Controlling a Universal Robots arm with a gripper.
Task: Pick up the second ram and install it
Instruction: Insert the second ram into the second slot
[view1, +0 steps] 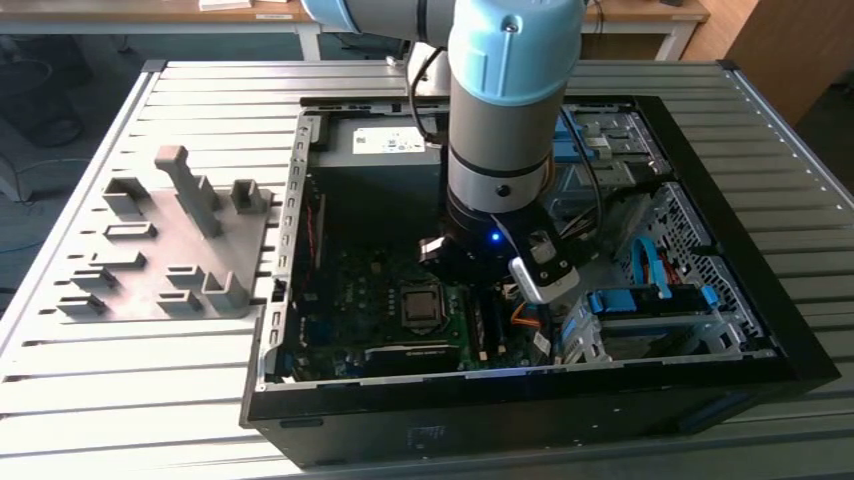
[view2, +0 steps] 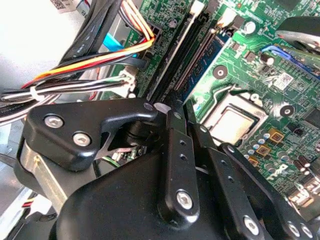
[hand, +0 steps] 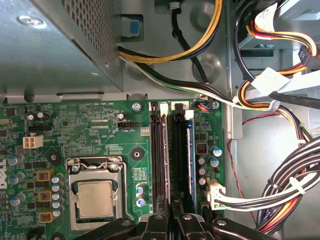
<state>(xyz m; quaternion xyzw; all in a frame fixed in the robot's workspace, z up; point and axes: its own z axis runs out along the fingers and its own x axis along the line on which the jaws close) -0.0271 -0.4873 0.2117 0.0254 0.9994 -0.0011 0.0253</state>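
The second ram (hand: 190, 160), a thin green-blue stick, stands on edge in a black slot of the motherboard (hand: 100, 130). In the second wrist view the ram (view2: 205, 67) runs straight into the narrow gap at my fingertips. My gripper (hand: 171, 205) (view2: 183, 109) sits low over the middle of the slots, its black fingers (view2: 175, 150) drawn close together on the stick. In the exterior view the gripper (view1: 487, 298) reaches down into the open computer case (view1: 534, 400).
The CPU socket (hand: 95, 197) lies beside the slots. Bundles of coloured cables (hand: 280, 190) (view2: 85, 65) hang close on the other side. A metal power supply box (hand: 55, 45) sits past the slots' far end. A grey holder block plate (view1: 167, 250) lies at the exterior view's left.
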